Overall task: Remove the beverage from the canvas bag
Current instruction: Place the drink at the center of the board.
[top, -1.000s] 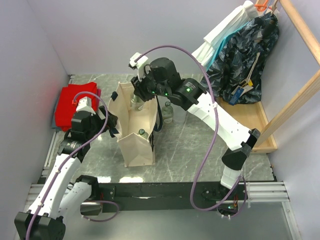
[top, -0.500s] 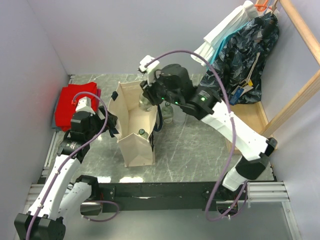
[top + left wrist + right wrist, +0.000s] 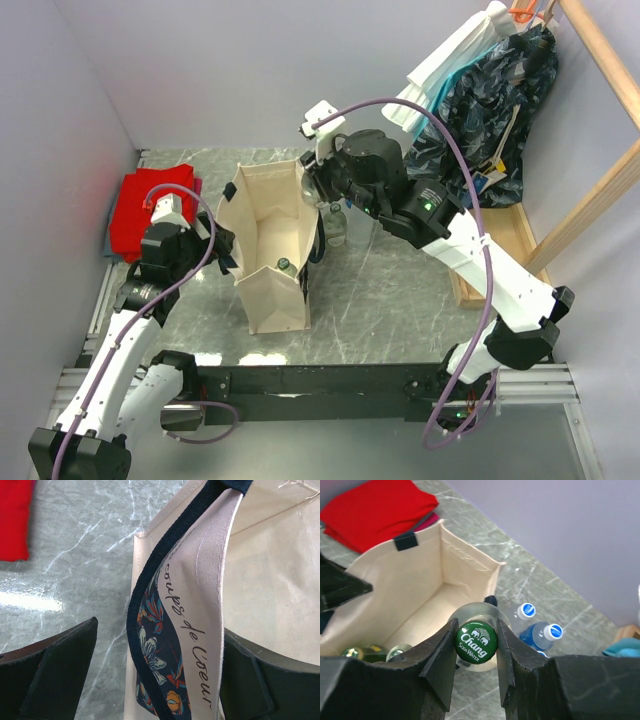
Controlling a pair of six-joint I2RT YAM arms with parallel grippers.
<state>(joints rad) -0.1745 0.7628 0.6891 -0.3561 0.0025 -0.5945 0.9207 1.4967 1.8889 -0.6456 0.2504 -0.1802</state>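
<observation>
- Canvas bag (image 3: pixel 262 215): beige, boxy, with navy strap handles. Upright on the grey marbled worktop (image 3: pixel 400 290), mouth open to the top camera.
- Beverage (image 3: pixel 476 641): clear glass bottle with a green cap printed "Chang Soda Water". Clamped at the neck, in the air over the bag's far right corner, above the rim and outside the bag.
- Right fingers (image 3: pixel 445 650): closed on the beverage's neck, one on each side of the cap.
- Left fingers (image 3: pixel 60 670): apart, straddling the bag's left wall at its navy strap. Bare worktop visible between the outer one and the fabric, the inner one against the cloth. Floral lining and script lettering on the wall between them.
- Bottle tops (image 3: pixel 395 653): inside the bag at its near end, well above the floor.
- Two blue-capped clear bottles (image 3: pixel 526 611): standing on the worktop just beside the bag's right wall.
- Folded red cloth (image 3: pixel 150 205): on the worktop left of the bag, apart from it.
- Hanging garments (image 3: pixel 480 110): white and dark patterned, far right corner.
</observation>
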